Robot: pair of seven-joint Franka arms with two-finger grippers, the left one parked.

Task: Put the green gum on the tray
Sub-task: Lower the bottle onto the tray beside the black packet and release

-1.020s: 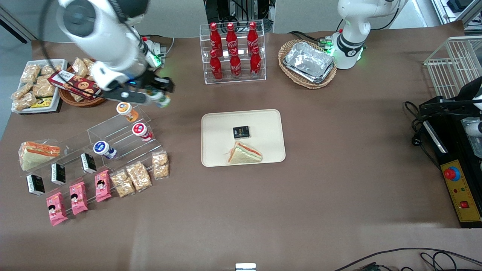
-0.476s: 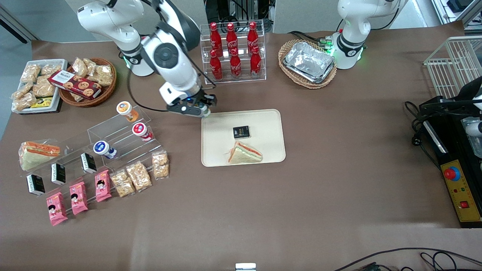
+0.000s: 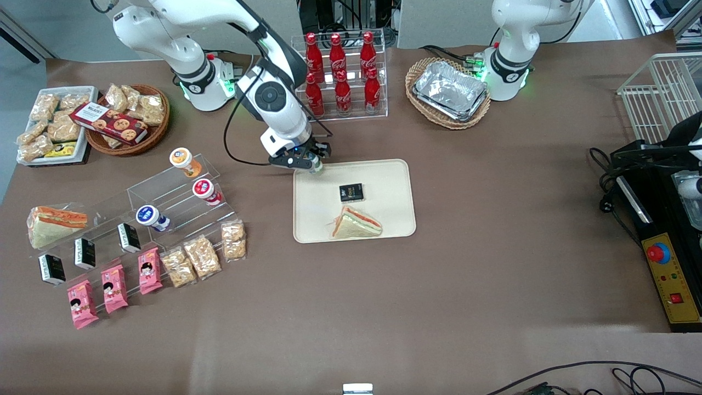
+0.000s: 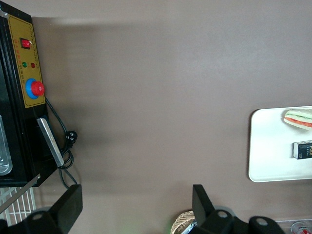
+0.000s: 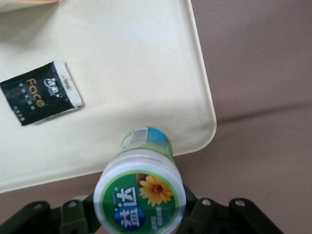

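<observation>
The green gum [image 5: 140, 195], a small white canister with a green label and a flower on its lid, sits between my gripper's fingers. My gripper [image 3: 312, 163] is shut on it and holds it over the tray's corner that lies farthest from the front camera, toward the working arm's end. In the front view only a bit of the gum [image 3: 316, 166] shows under the hand. The cream tray [image 3: 384, 181] lies mid-table and bears a black packet [image 3: 351, 192] and a sandwich wedge [image 3: 356, 224]. In the right wrist view the tray's rim [image 5: 207, 114] and the packet [image 5: 41, 92] show.
A clear rack of red cola bottles [image 3: 340, 74] stands just farther from the camera than the tray. A clear stepped stand [image 3: 175, 189] holds orange-, red- and blue-lidded canisters. Snack packs, baskets [image 3: 129, 118] and a foil tray basket [image 3: 448, 92] lie around.
My gripper has carried the green gum from above the stepped stand across to the tray's corner and has come lower. Nothing on the tray has moved.
</observation>
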